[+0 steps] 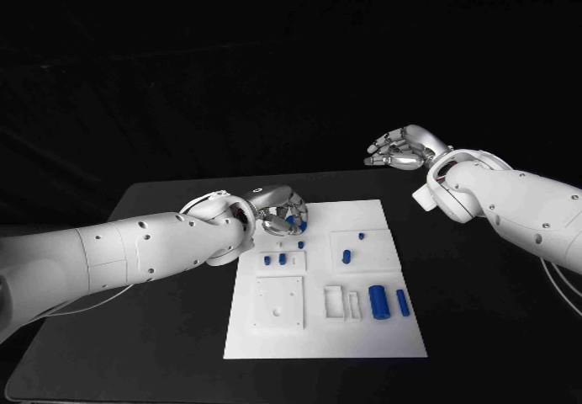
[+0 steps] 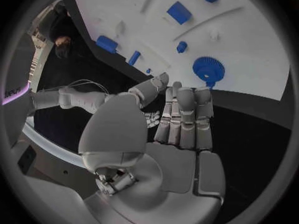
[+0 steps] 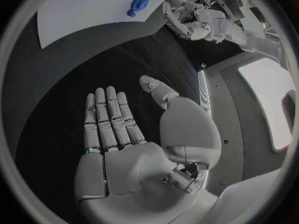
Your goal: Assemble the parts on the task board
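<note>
left hand (image 1: 282,212) fingers (image 2: 186,115) curled and together, holding nothing, blue gear (image 2: 207,68) on white task board (image 1: 400,332) just beyond fingertips, right hand (image 1: 400,148) raised off black desk (image 1: 158,337), fingers loosely apart, empty, other blue parts (image 1: 378,300) on board

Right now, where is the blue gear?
In the head view the blue gear sits at the board's far left corner, just under the left hand's fingers.
</note>
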You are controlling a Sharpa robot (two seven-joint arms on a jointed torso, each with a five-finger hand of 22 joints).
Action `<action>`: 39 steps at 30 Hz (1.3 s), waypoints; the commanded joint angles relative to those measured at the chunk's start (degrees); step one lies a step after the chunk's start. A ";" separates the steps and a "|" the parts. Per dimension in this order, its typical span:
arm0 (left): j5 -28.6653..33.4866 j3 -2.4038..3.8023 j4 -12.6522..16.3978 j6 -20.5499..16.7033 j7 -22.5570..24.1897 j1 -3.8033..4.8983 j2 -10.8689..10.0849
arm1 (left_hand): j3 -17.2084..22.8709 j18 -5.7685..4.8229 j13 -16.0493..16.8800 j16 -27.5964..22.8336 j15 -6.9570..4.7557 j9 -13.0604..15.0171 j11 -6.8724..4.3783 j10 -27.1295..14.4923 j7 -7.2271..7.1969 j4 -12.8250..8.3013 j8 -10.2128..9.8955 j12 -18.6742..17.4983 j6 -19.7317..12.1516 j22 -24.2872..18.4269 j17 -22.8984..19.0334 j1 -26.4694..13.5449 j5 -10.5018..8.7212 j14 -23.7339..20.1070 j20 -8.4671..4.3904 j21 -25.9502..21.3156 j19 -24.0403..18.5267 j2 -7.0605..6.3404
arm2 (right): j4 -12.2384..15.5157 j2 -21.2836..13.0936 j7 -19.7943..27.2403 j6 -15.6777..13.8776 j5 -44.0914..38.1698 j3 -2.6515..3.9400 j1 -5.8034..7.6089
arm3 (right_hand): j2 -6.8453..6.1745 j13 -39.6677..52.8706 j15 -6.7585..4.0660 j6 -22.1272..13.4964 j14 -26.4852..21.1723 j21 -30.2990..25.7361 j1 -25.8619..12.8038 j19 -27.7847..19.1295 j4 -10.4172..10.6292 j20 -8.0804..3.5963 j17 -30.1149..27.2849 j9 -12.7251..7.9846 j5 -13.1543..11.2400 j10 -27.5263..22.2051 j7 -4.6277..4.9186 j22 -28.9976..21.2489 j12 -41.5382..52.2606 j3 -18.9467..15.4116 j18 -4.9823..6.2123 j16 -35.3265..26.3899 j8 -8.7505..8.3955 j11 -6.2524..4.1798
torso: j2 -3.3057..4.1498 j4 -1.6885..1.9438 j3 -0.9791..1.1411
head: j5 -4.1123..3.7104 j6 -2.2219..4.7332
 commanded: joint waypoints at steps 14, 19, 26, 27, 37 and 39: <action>-10.36 0.03 -1.74 6.99 -3.28 -1.36 2.49 | -2.04 3.08 -1.62 0.27 0.62 -1.27 0.52 3.73 0.59 1.48 -0.41 -6.26 1.50 0.31 0.86 -2.37 0.34 1.70 -0.64 0.64 1.79 0.03 | 0.26 -0.09 0.73 0.70 0.04 0.03 -0.05 | 0.16 -0.08 0.25 -0.42 0.03 -0.30 -0.29 0.41 -0.09 0.13 -0.12 -0.08 0.24 0.46 0.11 0.12 -0.36 -0.36 -0.74 0.37 0.09 -0.06 | -0.01 0.04 0.01 | -0.32 -0.06; -11.74 0.00 -2.15 8.01 -3.80 -1.49 2.86 | -3.52 3.14 -1.96 0.05 0.70 -1.70 0.60 4.02 0.65 1.41 -0.71 -7.60 1.38 0.39 0.98 -3.26 0.47 1.55 -0.60 0.48 1.57 -0.11 | 0.30 -0.05 0.74 0.65 0.04 0.03 -0.05 | 0.16 -0.08 0.25 -0.42 0.03 -0.32 -0.28 0.41 -0.10 0.13 -0.13 -0.08 0.25 0.46 0.11 0.13 -0.36 -0.37 -0.73 0.38 0.09 -0.06 | -0.03 0.06 0.01 | -0.38 -0.16; -12.18 -0.01 -3.44 7.72 -4.39 -2.18 3.59 | -3.99 3.41 -2.75 -0.11 1.25 -2.52 1.18 2.91 0.90 1.16 -1.37 -10.04 0.80 0.48 1.18 -2.85 0.58 1.53 -0.24 0.43 1.73 0.04 | 0.37 -0.04 0.74 0.66 0.04 0.03 -0.05 | 0.16 -0.08 0.24 -0.42 0.03 -0.34 -0.28 0.42 -0.11 0.14 -0.15 -0.09 0.26 0.46 0.11 0.15 -0.37 -0.38 -0.73 0.39 0.09 -0.06 | -0.01 0.02 0.00 | -0.32 -0.27; -12.18 -0.01 -3.64 7.71 -4.47 -2.21 3.67 | -4.00 3.50 -2.92 -0.11 1.36 -2.63 1.29 2.67 0.90 1.16 -1.42 -10.46 0.79 0.52 1.22 -2.74 0.62 1.54 -0.14 0.47 1.81 0.09 | 0.37 -0.05 0.74 0.66 0.04 0.03 -0.05 | 0.16 -0.08 0.24 -0.42 0.03 -0.34 -0.28 0.42 -0.11 0.14 -0.15 -0.09 0.26 0.46 0.11 0.15 -0.37 -0.38 -0.73 0.39 0.09 -0.06 | -0.01 0.01 0.00 | -0.32 -0.28; -12.16 -0.01 -4.09 7.21 -4.30 -2.30 4.02 | -3.78 4.00 -3.60 -0.04 1.80 -3.31 1.74 2.46 1.01 1.39 -1.87 -12.11 0.30 0.74 1.49 -2.18 0.99 1.65 0.36 0.64 2.09 0.81 | 0.48 -0.10 0.72 0.67 0.04 0.03 -0.05 | 0.16 -0.08 0.24 -0.42 0.03 -0.37 -0.28 0.43 -0.11 0.14 -0.18 -0.09 0.27 0.47 0.11 0.17 -0.38 -0.39 -0.73 0.40 0.10 -0.06 | -0.01 0.02 0.03 | -0.51 -0.46; -12.15 -0.01 -4.04 7.33 -4.29 -2.31 4.07 | -3.75 4.03 -3.63 -0.03 1.81 -3.34 1.75 2.51 0.99 1.42 -1.89 -12.17 0.28 0.76 1.50 -2.15 1.03 1.66 0.38 0.64 2.09 0.93 | 0.49 -0.07 0.72 0.67 0.04 0.03 -0.05 | 0.16 -0.08 0.24 -0.42 0.03 -0.37 -0.28 0.43 -0.11 0.14 -0.18 -0.09 0.27 0.47 0.11 0.17 -0.38 -0.39 -0.73 0.40 0.10 -0.06 | -0.01 0.02 0.02 | -0.51 -0.46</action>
